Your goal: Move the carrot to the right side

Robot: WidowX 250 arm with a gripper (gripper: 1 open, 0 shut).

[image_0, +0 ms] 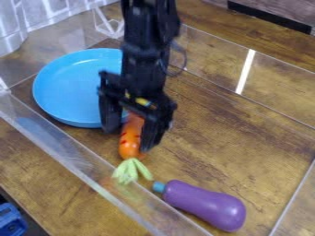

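The small orange carrot [128, 145] lies on the wooden table with its light green leafy top [131, 170] pointing toward the front. My gripper [132, 126] stands open straight above it, one finger [110, 118] on the carrot's left and the other on its right, so the upper part of the carrot is between the jaws. The arm hides the carrot's far end. I cannot tell whether the fingers touch it.
A blue plate [68, 83] sits at the back left, close behind the gripper. A purple eggplant [204, 204] lies at the front right. Clear plastic walls [74, 157] edge the table on the left and front. The yellow lemon is hidden behind the arm.
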